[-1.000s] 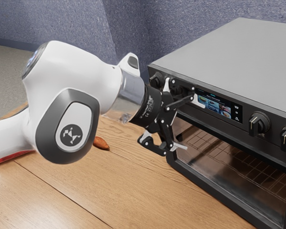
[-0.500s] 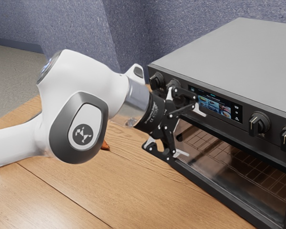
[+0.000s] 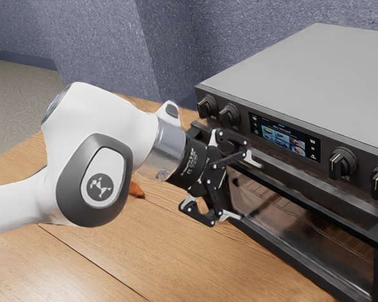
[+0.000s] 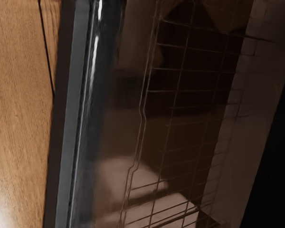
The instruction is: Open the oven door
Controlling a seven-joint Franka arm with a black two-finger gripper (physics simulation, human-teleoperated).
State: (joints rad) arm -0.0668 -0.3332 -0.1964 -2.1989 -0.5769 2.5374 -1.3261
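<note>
The oven [image 3: 321,69] stands on the worktop [image 3: 195,251] at the exterior view's right, and its door [image 3: 290,217] is partly open, the top edge standing out from the body below the control panel. The exterior view gives the panel's lit display [image 3: 283,138] and its knobs [image 3: 343,162], two at the far end and two nearer, to the exterior view's right. A small orange-brown item [image 3: 136,190] lies on the worktop, partly behind the arm [image 3: 91,151]. The wrist view looks closely through the brown glass [image 4: 128,114] to a wire rack [image 4: 176,90], with the door's shiny dark frame [image 4: 88,114] and the grained wood of the worktop beside it.

The hand [image 3: 244,189] is at the door's far end, its fingers spread well apart, one above the other, with nothing pinched between them. Whether either finger touches the door, I cannot tell.
</note>
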